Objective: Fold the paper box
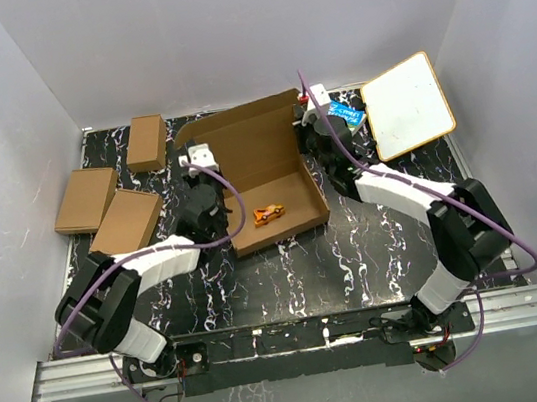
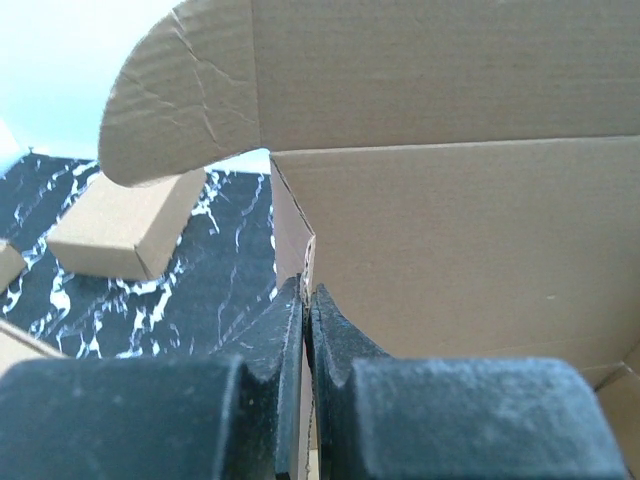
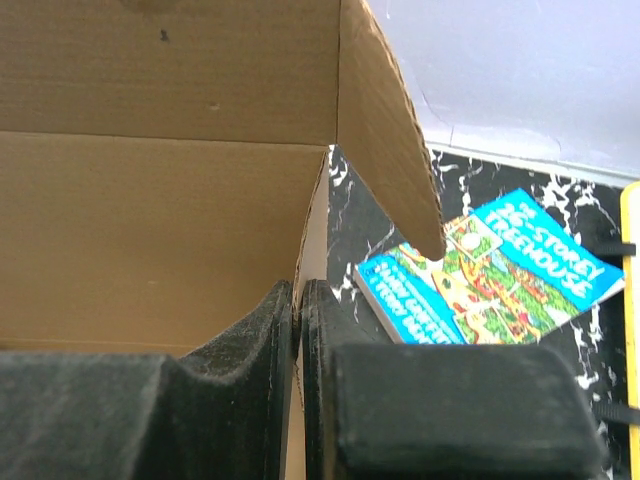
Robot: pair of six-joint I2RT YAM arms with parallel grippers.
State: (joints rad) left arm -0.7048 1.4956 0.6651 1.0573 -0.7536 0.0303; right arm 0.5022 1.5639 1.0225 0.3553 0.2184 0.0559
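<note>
The paper box (image 1: 258, 167) stands half formed in the middle of the table, lid raised at the back, with a small orange object (image 1: 268, 213) on its floor. My left gripper (image 2: 305, 300) is shut on the left side of the paper box's raised lid, the cardboard edge pinched between the pads. On the opposite side my right gripper (image 3: 298, 295) is shut on the lid's right side. From above, the left gripper (image 1: 200, 163) and the right gripper (image 1: 309, 119) flank the box. A rounded lid flap (image 2: 180, 90) hangs above the left edge, another (image 3: 395, 130) above the right.
Three small folded cardboard boxes (image 1: 146, 141) (image 1: 85, 199) (image 1: 128, 222) lie at the left. A blue book (image 3: 495, 270) lies right of the box, also the blue book (image 1: 346, 113) from above. A white board with a wooden rim (image 1: 406, 105) rests at back right. White walls enclose the table.
</note>
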